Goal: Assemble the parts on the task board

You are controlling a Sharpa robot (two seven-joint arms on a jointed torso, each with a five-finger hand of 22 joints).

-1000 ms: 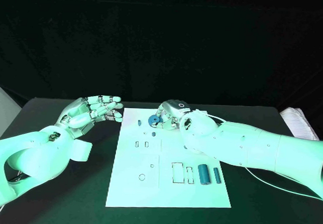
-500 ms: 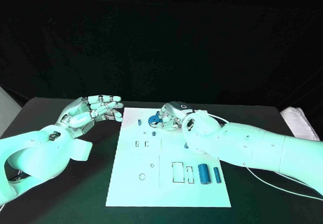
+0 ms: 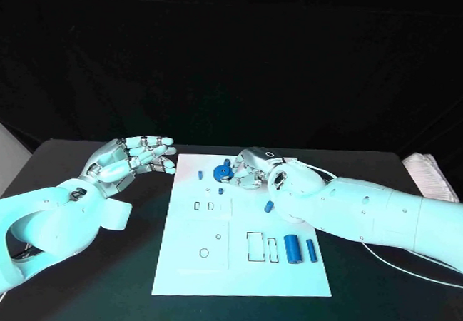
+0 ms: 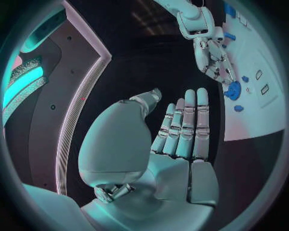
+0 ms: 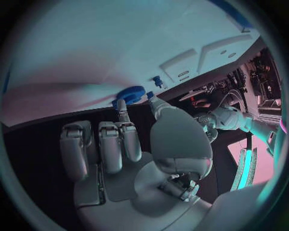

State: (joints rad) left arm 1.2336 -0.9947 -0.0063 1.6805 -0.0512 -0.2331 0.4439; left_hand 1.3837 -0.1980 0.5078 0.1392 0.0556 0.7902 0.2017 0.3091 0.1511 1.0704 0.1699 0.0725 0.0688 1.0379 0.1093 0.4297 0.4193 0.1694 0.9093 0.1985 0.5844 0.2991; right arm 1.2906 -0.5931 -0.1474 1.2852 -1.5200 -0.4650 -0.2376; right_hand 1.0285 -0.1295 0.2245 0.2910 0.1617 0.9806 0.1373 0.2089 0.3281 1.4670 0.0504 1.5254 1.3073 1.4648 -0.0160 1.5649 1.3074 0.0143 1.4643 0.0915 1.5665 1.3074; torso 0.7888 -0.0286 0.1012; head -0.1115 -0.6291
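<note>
Parts for the assembly lie scattered over the white task board (image 3: pixel 186 265) in the middle of the black table (image 3: pixel 72 282), and the one that matters now is the blue wheel (image 3: pixel 223 173) near the board's far edge. Going from left to right: the left hand (image 3: pixel 129 159) hangs over the bare table just off the board's left edge, fingers straight and apart, holding nothing, palm turned toward the board. Next comes a small blue peg (image 3: pixel 200 175), then the wheel, then the right hand (image 3: pixel 254 165). From the right wrist the wheel (image 5: pixel 128 94) sits just past the fingertips (image 5: pixel 121 103); whether they touch or pinch it I cannot tell. The wheel therefore lies on the left-hand side of the right hand's fingers, and the right hand is clearly the nearer one. Farther right and nearer the robot lie a short blue pin (image 3: pixel 268 205) and two blue cylinders (image 3: pixel 292 249), long axes running away from the robot, well apart from either hand.
</note>
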